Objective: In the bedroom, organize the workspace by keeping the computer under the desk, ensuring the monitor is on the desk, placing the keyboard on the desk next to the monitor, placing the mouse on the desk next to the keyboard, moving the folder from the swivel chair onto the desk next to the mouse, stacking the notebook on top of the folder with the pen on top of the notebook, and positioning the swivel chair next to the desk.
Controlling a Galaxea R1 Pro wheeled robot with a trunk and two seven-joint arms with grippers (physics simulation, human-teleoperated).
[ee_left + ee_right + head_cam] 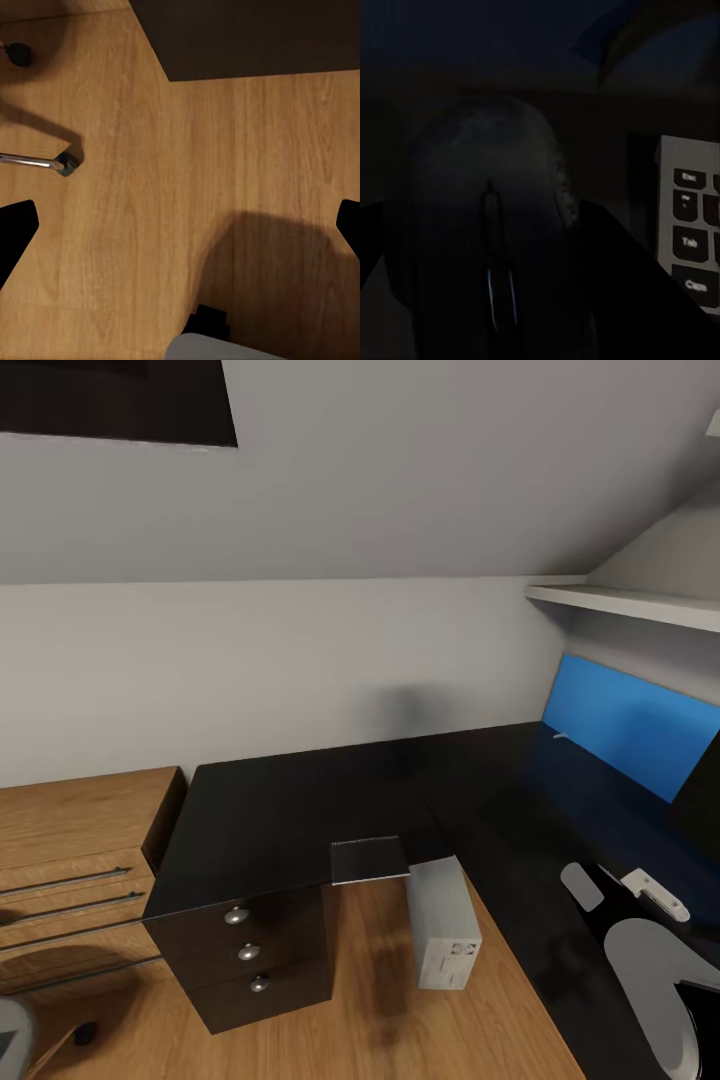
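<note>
Right gripper [495, 247] grips the mouse [484, 195], its long axis along the fingers; keyboard [690, 217] just beside it, one finger between.

Left gripper [180, 225] hangs open.

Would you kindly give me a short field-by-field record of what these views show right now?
desk: glossy black top, drawers with three knobs
notebook: on the desk, at its front edge
computer: on the floor, in the desk's inner corner
mouse: between the right tool's fingers
keyboard: beside the mouse
right tool: around the mouse; grip unclear in the dark
left tool: open, over bare floor
</note>
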